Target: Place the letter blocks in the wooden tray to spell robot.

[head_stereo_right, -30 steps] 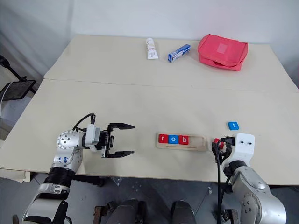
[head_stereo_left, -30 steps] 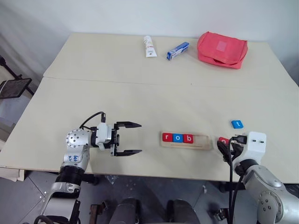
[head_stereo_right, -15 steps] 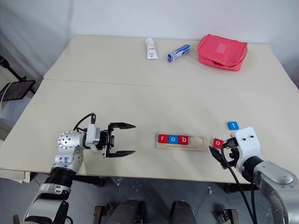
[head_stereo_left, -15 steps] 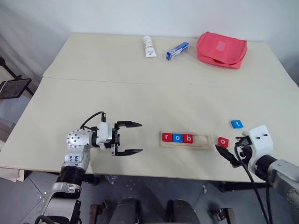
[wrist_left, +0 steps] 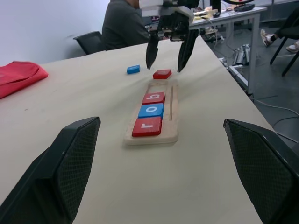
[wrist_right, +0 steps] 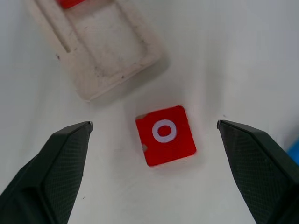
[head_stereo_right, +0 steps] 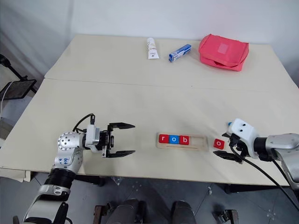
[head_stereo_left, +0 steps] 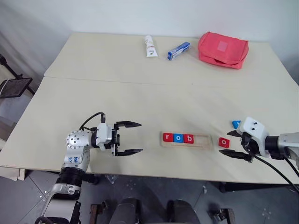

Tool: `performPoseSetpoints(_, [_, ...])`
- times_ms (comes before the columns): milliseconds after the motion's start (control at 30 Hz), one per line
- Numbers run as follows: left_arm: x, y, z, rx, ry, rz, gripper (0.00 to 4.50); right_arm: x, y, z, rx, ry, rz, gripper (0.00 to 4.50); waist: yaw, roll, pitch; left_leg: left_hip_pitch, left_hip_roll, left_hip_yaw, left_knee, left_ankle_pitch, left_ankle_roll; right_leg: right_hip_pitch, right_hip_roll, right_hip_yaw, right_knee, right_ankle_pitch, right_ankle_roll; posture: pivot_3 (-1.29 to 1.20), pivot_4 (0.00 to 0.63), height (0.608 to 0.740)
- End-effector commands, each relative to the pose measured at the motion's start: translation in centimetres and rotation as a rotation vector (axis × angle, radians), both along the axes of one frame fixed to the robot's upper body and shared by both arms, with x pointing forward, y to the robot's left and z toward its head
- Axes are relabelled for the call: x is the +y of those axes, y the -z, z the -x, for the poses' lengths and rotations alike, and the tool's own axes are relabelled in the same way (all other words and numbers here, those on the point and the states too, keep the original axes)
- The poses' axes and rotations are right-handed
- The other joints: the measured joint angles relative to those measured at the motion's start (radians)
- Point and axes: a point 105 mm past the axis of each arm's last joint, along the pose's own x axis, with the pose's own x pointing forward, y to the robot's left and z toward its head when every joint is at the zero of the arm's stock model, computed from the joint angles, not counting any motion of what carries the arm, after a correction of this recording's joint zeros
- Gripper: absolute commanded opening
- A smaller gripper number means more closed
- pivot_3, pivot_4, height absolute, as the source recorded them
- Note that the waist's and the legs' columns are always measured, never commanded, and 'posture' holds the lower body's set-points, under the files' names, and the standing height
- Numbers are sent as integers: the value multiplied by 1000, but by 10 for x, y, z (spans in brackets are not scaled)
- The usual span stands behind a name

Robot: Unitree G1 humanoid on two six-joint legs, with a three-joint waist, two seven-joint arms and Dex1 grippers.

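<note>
We have three of the letter blocks seated at the left end of the wooden tray (head_stereo_left: 187, 140) — the red r (head_stereo_left: 167, 137), the blue o (head_stereo_left: 177, 137) and the red b (head_stereo_left: 188, 138) — with the right part of the groove bare. The red o (wrist_right: 165, 134) lies flat on the tabletop (head_stereo_left: 140, 93) just off the tray's right end, and the blue t (head_stereo_left: 236, 124) sits a little farther right and back, partly hidden behind our right arm in the head views.

Our right end effector (head_stereo_left: 237, 144) hangs over the red o with its fingers spread as wide as they go and nothing between them; in the right wrist view the tile lies between the two fingertips (wrist_right: 56, 172). Our left end effector (head_stereo_left: 133, 138) is likewise fully open and empty, held level over bare tabletop well to the left of the tray.

The risks, as we judge them:
- The tile is thin and flat, so fingers that come down a shade high could close above it, or skid it along the tabletop instead of lifting it.
- It lies slightly skewed to the fingers — a pinch on its corners could spin it or let it pop out.
- The tray end is near; a push that way could ride the tile against the rim or nudge the tray and disturb r, o, b.
- The blue t is close by the right wrist and could be knocked.
- Once lifted, the o may be set down tilted on the rim, or leave a gap after b.
</note>
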Motion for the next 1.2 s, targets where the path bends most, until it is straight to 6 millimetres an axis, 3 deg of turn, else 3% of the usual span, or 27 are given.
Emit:
performPoseSetpoints(33, [3,-7,4,-46,-15,7,4500,-6,1,-5,7,-35,41,4473,-2,0,0,0,0,0,0,0,0,0,0,0,0,0,0,0,150,740])
performPoseSetpoints(167, [6,-7,7,-47,-32,7,4500,-7,6,-6,27,-55,62,4473,-2,0,0,0,1,0,0,0,0,0,0,-2,0,0,0,0,150,740])
performPoseSetpoints(267, [7,-7,8,-46,-35,6,4500,-6,4,-10,13,-48,60,3909,-2,0,0,0,0,0,0,0,0,0,-1,-3,0,0,0,0,150,740])
performPoseSetpoints(500, [5,-7,7,-46,-38,8,4500,-3,1,-10,8,-49,55,1487,-2,0,0,0,0,0,1,0,0,1,-1,-3,0,0,0,0,150,740])
performPoseSetpoints(600, [4,-8,5,-47,-37,10,4500,4,-17,-16,-34,-55,58,1447,-2,0,0,0,0,0,1,0,0,1,-1,-3,0,0,0,0,150,740])
performPoseSetpoints(700, [4,-7,4,-47,-35,8,4500,24,-39,-24,-88,-94,28,1447,-6,0,0,0,0,0,1,0,0,0,-2,-3,0,0,0,0,150,740])
performPoseSetpoints(800, [5,-8,3,-47,-36,7,4500,40,-47,-27,-91,-133,4,1447,-6,0,0,0,2,0,1,0,-1,0,0,-3,0,0,0,0,150,740])
performPoseSetpoints(967, [7,-7,3,-48,-46,3,4500,64,-41,-24,-43,-234,16,1447,1,0,0,-1,1,-1,1,0,-1,0,-1,-3,0,0,0,0,150,740])
performPoseSetpoints(1200, [8,-6,6,-50,-64,10,4500,75,-26,-25,15,-307,63,1447,-4,0,0,-1,0,-1,1,0,0,0,-2,-5,1,0,0,0,150,740])
